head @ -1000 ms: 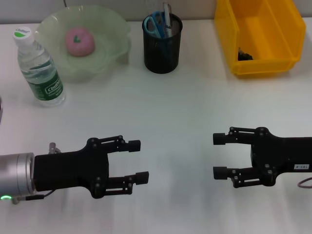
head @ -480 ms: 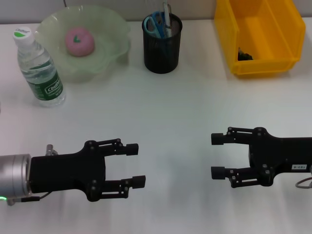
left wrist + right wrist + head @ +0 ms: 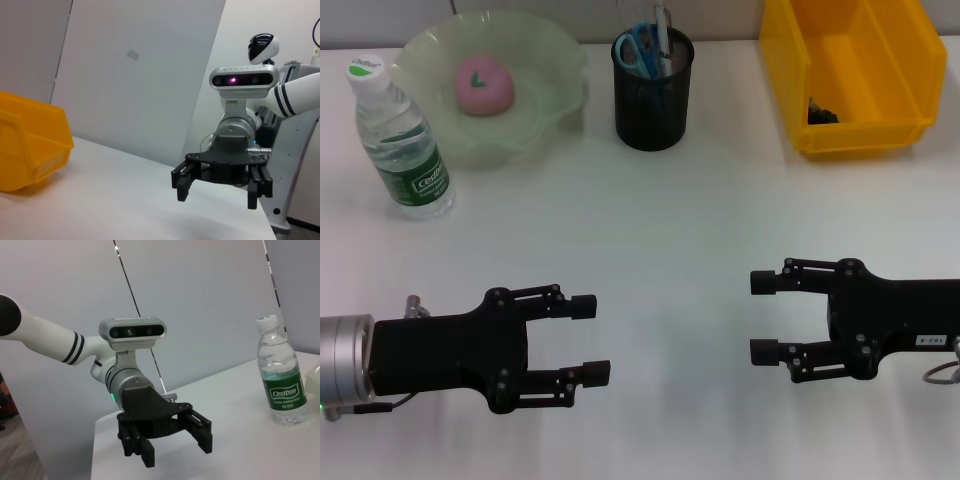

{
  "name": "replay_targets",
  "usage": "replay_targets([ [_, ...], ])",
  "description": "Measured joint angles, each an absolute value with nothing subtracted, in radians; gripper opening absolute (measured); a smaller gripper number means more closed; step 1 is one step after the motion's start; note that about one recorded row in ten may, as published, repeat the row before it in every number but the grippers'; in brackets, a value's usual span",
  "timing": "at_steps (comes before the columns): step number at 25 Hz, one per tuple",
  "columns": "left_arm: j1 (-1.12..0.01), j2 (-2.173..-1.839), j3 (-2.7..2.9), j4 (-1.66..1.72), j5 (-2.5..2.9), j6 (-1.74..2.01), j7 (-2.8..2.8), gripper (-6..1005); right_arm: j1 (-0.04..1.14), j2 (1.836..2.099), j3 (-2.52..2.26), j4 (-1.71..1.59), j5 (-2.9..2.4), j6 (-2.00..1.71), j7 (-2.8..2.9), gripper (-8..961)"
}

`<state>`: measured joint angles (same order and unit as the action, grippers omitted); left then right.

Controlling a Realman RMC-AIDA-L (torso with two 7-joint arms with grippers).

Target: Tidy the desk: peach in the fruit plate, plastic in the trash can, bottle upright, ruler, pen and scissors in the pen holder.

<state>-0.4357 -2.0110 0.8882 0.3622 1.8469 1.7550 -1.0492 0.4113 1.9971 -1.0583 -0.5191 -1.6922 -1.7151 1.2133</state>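
With my left gripper (image 3: 592, 338) and right gripper (image 3: 761, 316) both spread and empty low over the desk, the bottle (image 3: 399, 138) stands upright beside the fruit plate (image 3: 555, 60), probably light and slick, best gripped mid-body.

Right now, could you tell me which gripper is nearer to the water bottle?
Left. The left gripper sits open in front of the water bottle; the right gripper is across the desk, below the yellow bin.

peach (image 3: 482, 84) in fruit plate (image 3: 545, 60), bottle (image 3: 400, 140) left, pen holder (image 3: 652, 90) right, trash can (image 3: 850, 75) farthest right.
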Motion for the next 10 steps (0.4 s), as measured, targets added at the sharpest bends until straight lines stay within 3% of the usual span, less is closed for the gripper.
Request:
replay_targets([
  [10,-0.437,-2.011,0.888,0.364,1.847,1.763,-1.049,745,0.421,1.999,-1.055,-0.519,-1.694,-1.713,1.209,815],
])
